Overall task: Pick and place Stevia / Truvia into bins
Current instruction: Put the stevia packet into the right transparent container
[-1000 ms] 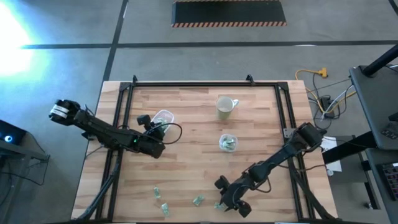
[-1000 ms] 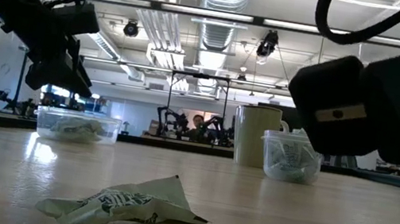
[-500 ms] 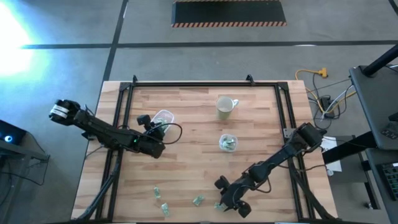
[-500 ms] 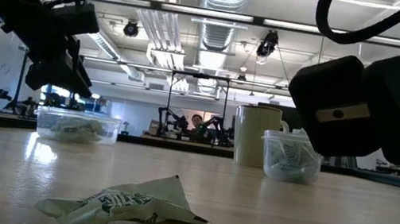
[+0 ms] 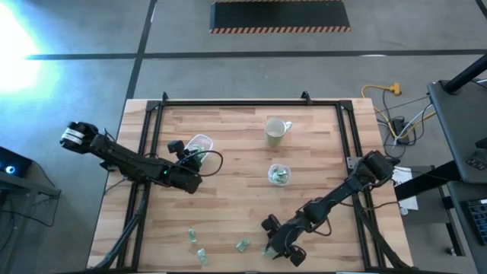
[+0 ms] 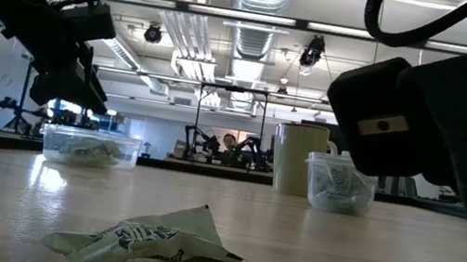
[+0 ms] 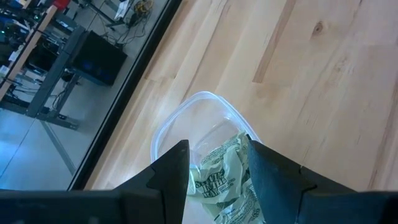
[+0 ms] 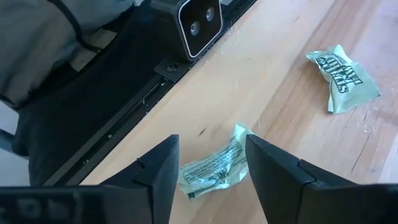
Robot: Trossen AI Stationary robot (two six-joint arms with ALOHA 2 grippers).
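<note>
**Stevia packet [image 8: 214, 169] sits between spread right fingers**

At the high view's lower centre, your right gripper [image 5: 272, 248] hangs released over it. Lower squarely, pinch its middle. The left gripper [image 7: 214, 171], also released, hovers above the wide bin [image 7: 186, 118].

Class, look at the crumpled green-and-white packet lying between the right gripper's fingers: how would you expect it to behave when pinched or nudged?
The packet looks creased and thin, so it will probably flex or fold rather than stay stiff. It lies flat on the wooden table, so it is unlikely to roll, though a nudge may slide it. The open right gripper straddles it; being so flat, it may slip out of a shallow pinch.
</note>
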